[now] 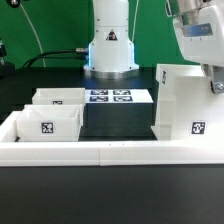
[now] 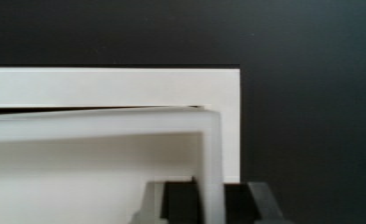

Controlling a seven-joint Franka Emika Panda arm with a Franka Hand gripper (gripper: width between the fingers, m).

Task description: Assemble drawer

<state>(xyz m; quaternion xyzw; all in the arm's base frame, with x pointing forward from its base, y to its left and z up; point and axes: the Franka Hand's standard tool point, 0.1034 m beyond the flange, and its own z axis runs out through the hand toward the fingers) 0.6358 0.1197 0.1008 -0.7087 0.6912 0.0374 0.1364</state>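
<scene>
The white drawer housing [image 1: 184, 108] stands tall at the exterior view's right, a square tag on its front. My gripper [image 1: 211, 80] grips the top of its near wall, at the right. In the wrist view the gripper [image 2: 212, 192] has a dark finger [image 2: 176, 205] on each side of the housing's thin upright wall [image 2: 212, 150], and both touch it. The housing's open inside [image 2: 91, 160] shows white below its rim. Two small open-top trays sit at the exterior view's left: one nearer [image 1: 46, 123] with a tag, one behind it [image 1: 58, 97].
The marker board [image 1: 108, 97] lies flat in front of the robot base [image 1: 108, 50]. A long low white wall [image 1: 100, 152] borders the black surface along the front and left. Cables run at the back left.
</scene>
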